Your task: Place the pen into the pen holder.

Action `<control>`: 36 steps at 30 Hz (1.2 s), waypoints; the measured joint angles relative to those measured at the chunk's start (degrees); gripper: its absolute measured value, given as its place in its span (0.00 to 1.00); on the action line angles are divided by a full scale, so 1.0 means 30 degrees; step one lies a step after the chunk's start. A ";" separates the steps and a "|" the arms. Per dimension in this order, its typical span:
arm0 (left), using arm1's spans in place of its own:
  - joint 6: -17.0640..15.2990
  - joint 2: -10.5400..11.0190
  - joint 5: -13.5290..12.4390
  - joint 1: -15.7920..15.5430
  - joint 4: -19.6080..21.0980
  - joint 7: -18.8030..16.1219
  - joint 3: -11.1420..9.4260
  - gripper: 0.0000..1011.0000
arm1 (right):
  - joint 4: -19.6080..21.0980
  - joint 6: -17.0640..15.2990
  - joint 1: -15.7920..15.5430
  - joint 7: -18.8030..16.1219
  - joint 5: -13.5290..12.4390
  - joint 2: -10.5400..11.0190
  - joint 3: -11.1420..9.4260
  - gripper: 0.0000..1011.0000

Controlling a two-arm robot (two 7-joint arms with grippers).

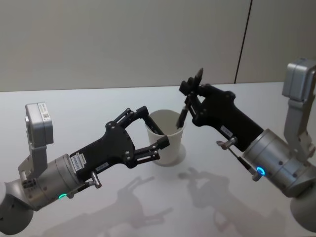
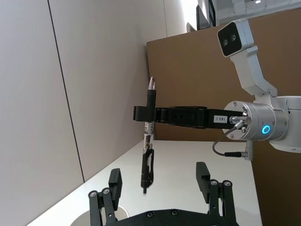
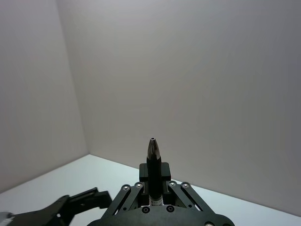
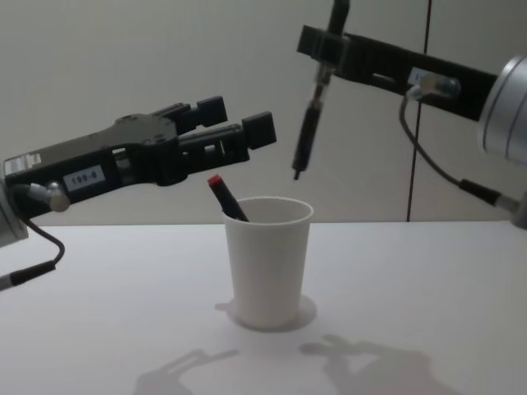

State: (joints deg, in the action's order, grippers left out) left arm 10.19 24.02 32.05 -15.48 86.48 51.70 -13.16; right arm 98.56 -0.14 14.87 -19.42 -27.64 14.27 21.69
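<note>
The right gripper (image 4: 328, 51) has its jaws clamped on the black pen (image 4: 310, 132), hanging tip-up just above the white pen holder (image 4: 268, 259) mid-desk (image 4: 428, 296), while the left gripper (image 1: 150, 129), jaws spread wide and empty, hovers at the cup's nine o'clock

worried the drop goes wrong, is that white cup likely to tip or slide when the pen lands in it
Probably light: the cup looks like thin paper, so a knock could shift it. It tapers to a narrow base and already has a red-capped pen leaning on its rim, so tipping seems possible. The right gripper holds the pen near upright above the opening, so it should land gently. The left gripper sits open beside the cup.
</note>
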 joint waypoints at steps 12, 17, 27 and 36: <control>0.0000 0.0001 -0.0001 0.0000 0.0000 0.0000 -0.0001 0.99 | 0.0329 0.0038 0.0087 0.2409 0.2994 -0.0107 0.0061 0.13; 0.0000 0.0001 -0.0001 0.0000 0.0000 -0.0001 -0.0001 0.99 | -0.0107 0.0119 0.0350 0.2632 0.3794 -0.0378 0.0191 0.13; 0.0000 0.0000 -0.0001 0.0000 0.0000 -0.0001 0.0000 0.99 | -0.1591 0.0545 0.1057 0.2480 0.4967 -0.1141 0.0514 0.13; 0.0000 0.0001 -0.0001 -0.0001 0.0000 -0.0002 0.0000 0.99 | -0.3147 0.1184 0.1744 0.1947 0.5377 -0.1817 0.0730 0.13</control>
State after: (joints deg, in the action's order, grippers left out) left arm 10.19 24.02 32.04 -15.48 86.48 51.70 -13.16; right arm 89.12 3.41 20.10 -13.58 -11.51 8.82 23.88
